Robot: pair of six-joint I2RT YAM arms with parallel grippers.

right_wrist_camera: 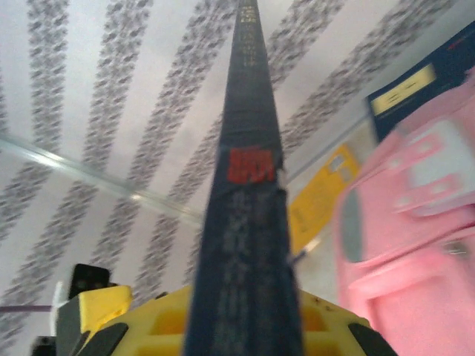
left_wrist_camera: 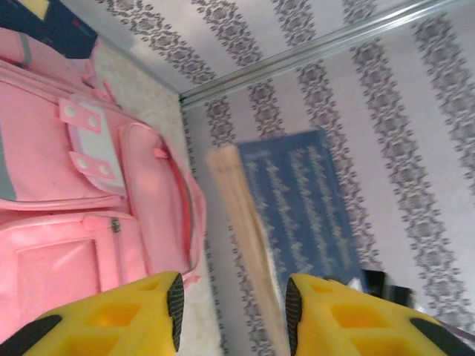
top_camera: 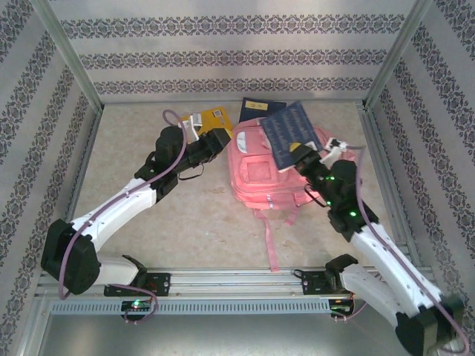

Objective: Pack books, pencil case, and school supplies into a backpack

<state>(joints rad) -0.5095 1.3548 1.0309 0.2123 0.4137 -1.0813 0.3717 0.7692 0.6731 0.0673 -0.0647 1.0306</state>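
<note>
Right hand (top_camera: 303, 157) pinches the dark blue patterned book (top_camera: 289, 132), raised on edge over the right side of the pink backpack (top_camera: 260, 178). Left hand (top_camera: 217, 141), fingers spread and empty, moves beside its far-left corner. Packing step; next, I'd say, find the opening and slide the book in.

Backpack (top_camera: 263, 174): centre of the top view, flat on the table (top_camera: 193, 230), straps trailing toward the lower edge.
Rear book (top_camera: 254, 108): on the table, right at the backpack's upper edge.
Left book (top_camera: 210, 119): on the table, upper left of the backpack, just left of the rear book.
Raised book (top_camera: 291, 133): tilted over the backpack's upper right corner, its lower end between the right gripper (top_camera: 304, 157) fingers.
Left gripper (top_camera: 215, 139): just left of the backpack's upper left corner, directly below the left book.
</note>
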